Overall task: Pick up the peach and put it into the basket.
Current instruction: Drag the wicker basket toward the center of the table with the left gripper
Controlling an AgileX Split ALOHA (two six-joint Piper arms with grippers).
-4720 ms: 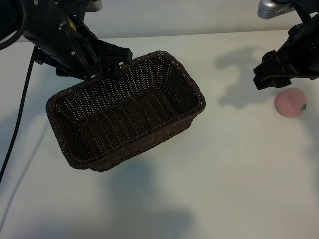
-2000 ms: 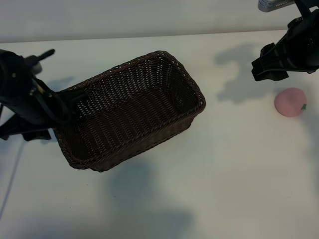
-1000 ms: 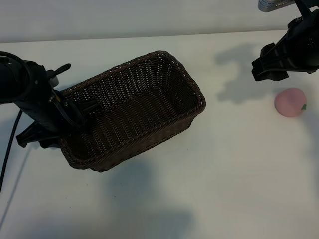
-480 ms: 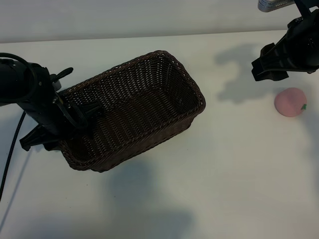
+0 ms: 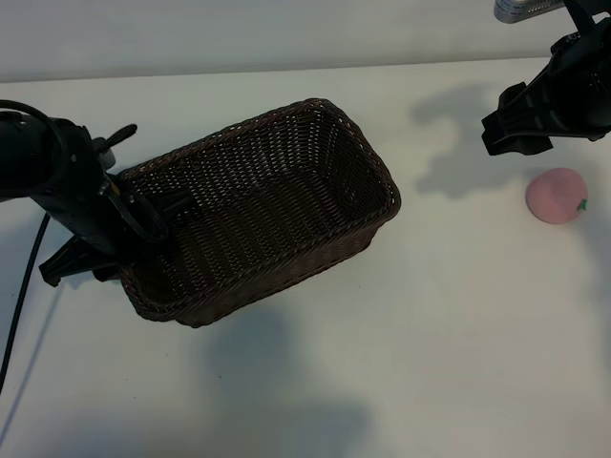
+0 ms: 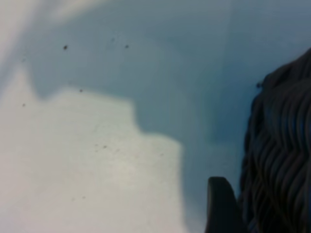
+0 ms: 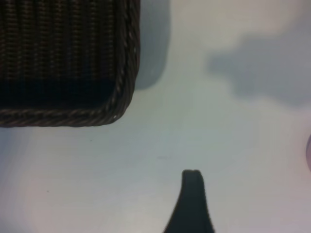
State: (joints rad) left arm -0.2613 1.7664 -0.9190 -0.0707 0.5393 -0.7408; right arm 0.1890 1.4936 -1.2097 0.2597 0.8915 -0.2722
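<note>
The dark brown wicker basket (image 5: pixel 286 153) lies slantwise at the table's centre-left. My left gripper (image 5: pixel 129 243) is down at its left end wall, open and astride it. In the left wrist view one finger (image 6: pixel 221 208) stands right against the outside of the basket (image 6: pixel 282 160); the other finger is hidden. The pale pink peach (image 5: pixel 557 196) rests on the table at the far right, untouched. My right gripper (image 5: pixel 504 143) hangs open above and just left of the peach, holding nothing. Its wrist view shows one finger (image 7: pixel 192 194) over bare table and a corner of the basket (image 7: pixel 121 97).
White tabletop (image 5: pixel 430 334) runs across the front and between the basket and the peach. A black cable (image 5: pixel 21 286) trails from the left arm down the left side. The table's back edge (image 5: pixel 286 69) runs behind the basket.
The left gripper's jaws have narrowed at the basket's left end. The basket has slid a little to the right in the last half second. Right arm and peach have not moved.
</note>
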